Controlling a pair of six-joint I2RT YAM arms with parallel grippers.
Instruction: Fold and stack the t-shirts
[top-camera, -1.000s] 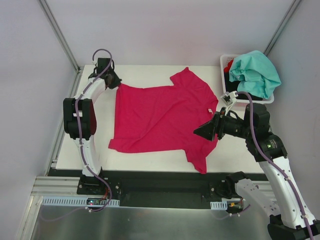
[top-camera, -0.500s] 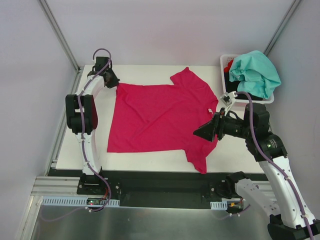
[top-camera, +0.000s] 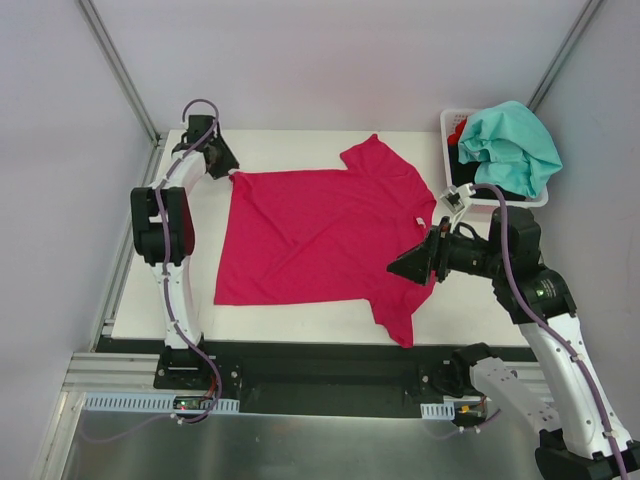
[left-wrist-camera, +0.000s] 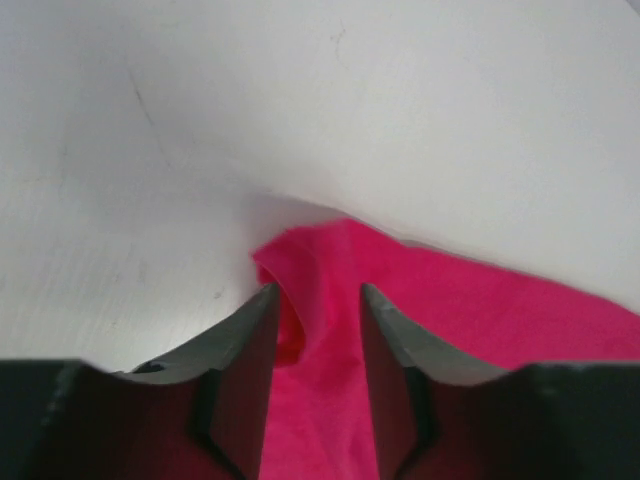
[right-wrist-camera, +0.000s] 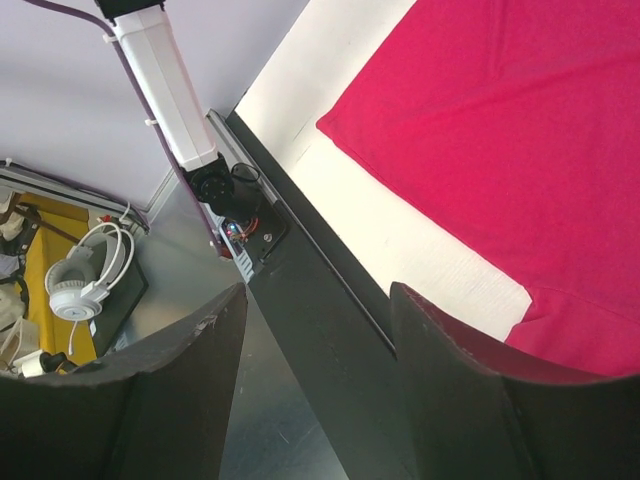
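A large magenta-pink t-shirt (top-camera: 320, 235) lies spread flat on the white table (top-camera: 290, 142), with a small white label (top-camera: 421, 221) near its right edge. My left gripper (top-camera: 228, 168) is at the shirt's far left corner. In the left wrist view its jaws stand apart (left-wrist-camera: 315, 290) with the pink cloth (left-wrist-camera: 480, 300) lying between them, the corner bunched at the tips. My right gripper (top-camera: 397, 266) is open and empty above the shirt's right side; its wrist view (right-wrist-camera: 318, 290) shows the shirt (right-wrist-camera: 500, 130) and the table's near edge. A teal-mint shirt (top-camera: 510, 140) lies over black and red ones.
A white plastic basket (top-camera: 446, 122) at the far right corner holds the other shirts. A black rail (top-camera: 320, 355) runs along the table's near edge. A metal frame post (top-camera: 120, 70) stands at the far left. White walls surround the table.
The shirt's left side has been drawn out flat, and its lower left hem has straightened. The left gripper shifted slightly toward the far left corner. The right arm has barely moved.
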